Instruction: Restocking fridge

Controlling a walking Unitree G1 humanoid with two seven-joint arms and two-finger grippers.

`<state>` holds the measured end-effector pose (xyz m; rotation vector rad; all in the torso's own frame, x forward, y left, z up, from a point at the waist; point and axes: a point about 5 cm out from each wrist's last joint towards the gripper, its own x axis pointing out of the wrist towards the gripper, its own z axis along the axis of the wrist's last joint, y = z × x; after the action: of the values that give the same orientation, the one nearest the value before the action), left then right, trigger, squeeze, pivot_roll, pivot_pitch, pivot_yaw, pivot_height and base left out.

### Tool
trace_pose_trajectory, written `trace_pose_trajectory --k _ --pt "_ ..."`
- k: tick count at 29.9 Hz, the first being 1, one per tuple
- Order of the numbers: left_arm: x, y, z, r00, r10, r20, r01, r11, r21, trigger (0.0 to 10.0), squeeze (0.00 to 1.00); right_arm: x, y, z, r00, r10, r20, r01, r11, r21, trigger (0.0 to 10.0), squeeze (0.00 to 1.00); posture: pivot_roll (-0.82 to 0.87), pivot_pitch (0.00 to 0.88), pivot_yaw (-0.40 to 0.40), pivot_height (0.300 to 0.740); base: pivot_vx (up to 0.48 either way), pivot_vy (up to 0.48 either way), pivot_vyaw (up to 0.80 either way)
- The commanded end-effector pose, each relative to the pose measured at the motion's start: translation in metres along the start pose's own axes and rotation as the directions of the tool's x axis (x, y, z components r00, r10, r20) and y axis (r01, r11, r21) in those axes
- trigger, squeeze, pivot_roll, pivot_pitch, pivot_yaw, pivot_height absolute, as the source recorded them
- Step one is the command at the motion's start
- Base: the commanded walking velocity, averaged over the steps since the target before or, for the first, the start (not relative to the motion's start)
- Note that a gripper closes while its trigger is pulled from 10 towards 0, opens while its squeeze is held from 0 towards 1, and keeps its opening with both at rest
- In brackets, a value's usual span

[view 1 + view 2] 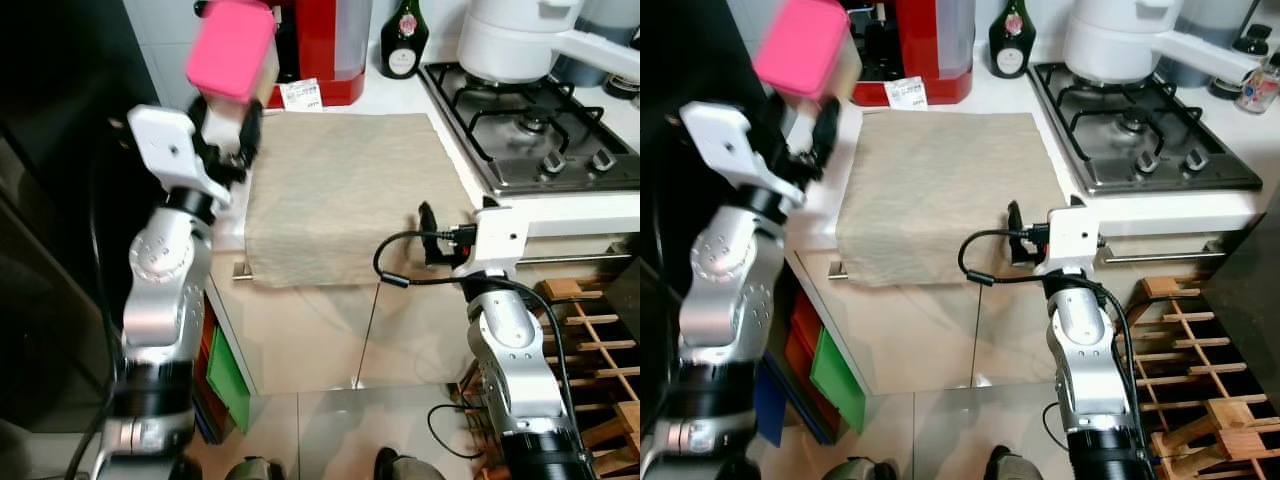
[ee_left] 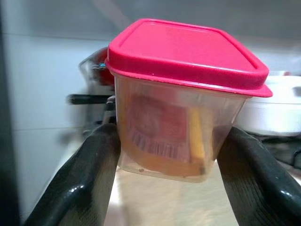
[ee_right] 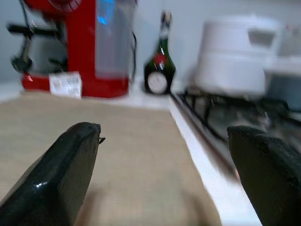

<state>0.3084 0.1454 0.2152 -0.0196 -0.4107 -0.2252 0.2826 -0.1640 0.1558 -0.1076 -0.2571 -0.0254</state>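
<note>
The left gripper [image 2: 164, 155] is raised at about 10 o'clock in the head views, its two fingers [image 2: 82, 188] clamped on the sides of a clear tub [image 2: 174, 141] with a pink lid [image 1: 232, 48] — the tub sits upright between them, lid above the fingertips, over the left edge of the beige cloth [image 1: 345, 190]. The right gripper [image 3: 164, 155] is at 3 o'clock by the counter's front edge, fingers spread wide and empty, pointing toward a red machine [image 3: 84, 42], a bottle [image 3: 160, 66] and the stove [image 1: 530, 130].
</note>
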Motion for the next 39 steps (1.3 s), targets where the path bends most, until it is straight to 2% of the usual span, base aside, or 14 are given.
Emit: trace_pose_trajectory --k 1,3,6,13,19,25,39 --pt "-0.004 -0.001 0.008 1.000 0.009 0.023 -0.010 0.999 0.047 10.0 0.00 -0.008 -0.002 0.006 1.000 -0.022 0.020 0.022 1.000 -0.011 10.0 0.08 -0.02 0.000 0.031 0.740 0.000 0.000 0.00" --pt "-0.008 -0.001 0.003 1.000 0.021 -0.013 -0.021 0.999 0.031 10.0 0.00 -0.016 -0.001 0.004 1.000 -0.026 0.011 0.027 1.000 -0.008 10.0 0.09 -0.03 0.000 0.033 0.740 0.000 0.000 0.00" --pt "-0.009 -0.001 0.001 0.999 0.034 -0.036 -0.033 0.999 0.011 10.0 0.00 -0.016 -0.001 0.003 1.000 -0.029 0.006 0.029 1.000 -0.005 10.0 0.09 -0.04 0.000 0.038 0.740 -0.175 0.000 0.00" --pt "0.000 -0.011 -0.003 0.998 0.031 -0.051 -0.031 0.999 -0.006 10.0 0.00 0.008 0.001 0.011 0.998 -0.015 0.064 0.015 1.000 -0.002 10.0 0.08 -0.06 0.000 0.055 0.740 -0.288 0.000 0.00" --pt "0.003 -0.010 -0.004 0.997 0.043 -0.062 -0.044 0.999 -0.012 10.0 0.00 0.012 0.005 0.011 0.998 -0.001 0.063 0.002 1.000 -0.008 10.0 0.08 -0.07 0.000 0.055 0.740 -0.310 0.000 0.00" --pt "0.001 -0.012 -0.007 0.995 0.065 -0.075 -0.065 0.998 0.004 10.0 0.00 0.008 0.012 -0.005 0.999 0.045 -0.022 -0.044 0.998 0.040 10.0 0.08 -0.06 0.000 0.047 0.740 -0.389 0.000 0.00" --pt "-0.003 -0.018 -0.012 0.993 0.074 -0.091 -0.074 0.997 0.006 10.0 0.00 0.010 0.015 -0.015 0.993 0.093 -0.072 -0.088 0.994 0.058 10.0 0.08 -0.05 0.000 0.016 0.740 -0.392 0.000 0.00"
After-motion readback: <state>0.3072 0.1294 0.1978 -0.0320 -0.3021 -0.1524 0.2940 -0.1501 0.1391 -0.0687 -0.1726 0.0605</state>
